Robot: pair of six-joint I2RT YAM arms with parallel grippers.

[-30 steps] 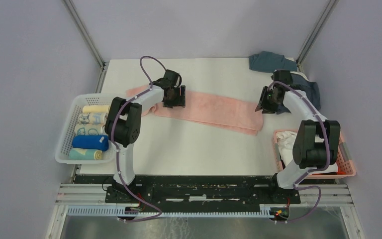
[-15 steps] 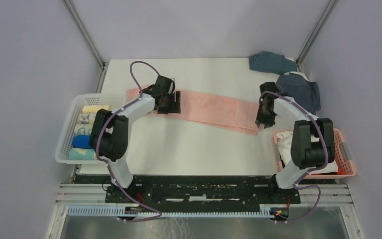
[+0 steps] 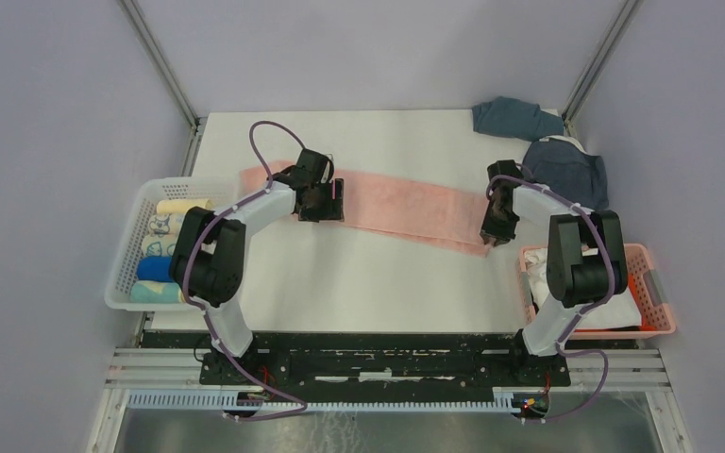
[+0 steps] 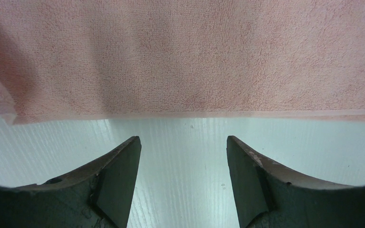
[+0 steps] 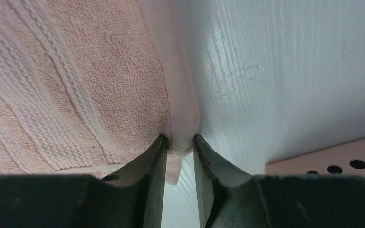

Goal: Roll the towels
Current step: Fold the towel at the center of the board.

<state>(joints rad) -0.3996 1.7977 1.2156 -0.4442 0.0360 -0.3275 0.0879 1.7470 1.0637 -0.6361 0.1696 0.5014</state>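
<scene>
Towel number next is on the table [image 3: 368, 274]: the pink towel [image 3: 406, 209] lies flat in a long strip, running from the far left down toward the right side. Look at the right gripper [image 3: 497, 225], it's down at the strip's right end, and the wrist view shows the jaws narrow, pinching the hem at the corner [image 5: 179, 142], with a little hump of cloth bunched between the fingers. Over on the other side, the left gripper [image 3: 322, 203] sits by the left part of the strip, jaws wide and holding nothing; from its own camera [image 4: 182, 142] the fingertips hang over bare table just short of the towel's near edge.

So this reads as the start of a roll: one end gripped, nothing turned over yet. The white basket [image 3: 123, 283] on the left has a row of rolled towels [image 3: 172, 247] inside, while dark towels [image 3: 566, 170] wait crumpled in the far right corner, beyond the pink basket [image 3: 656, 302].

Next up, as I judge it: the right end needs lifting and folding back over itself to seed the roll, while the left side pins or steadies the strip. That thin corner pinch could slip, or drag the strip askew.
</scene>
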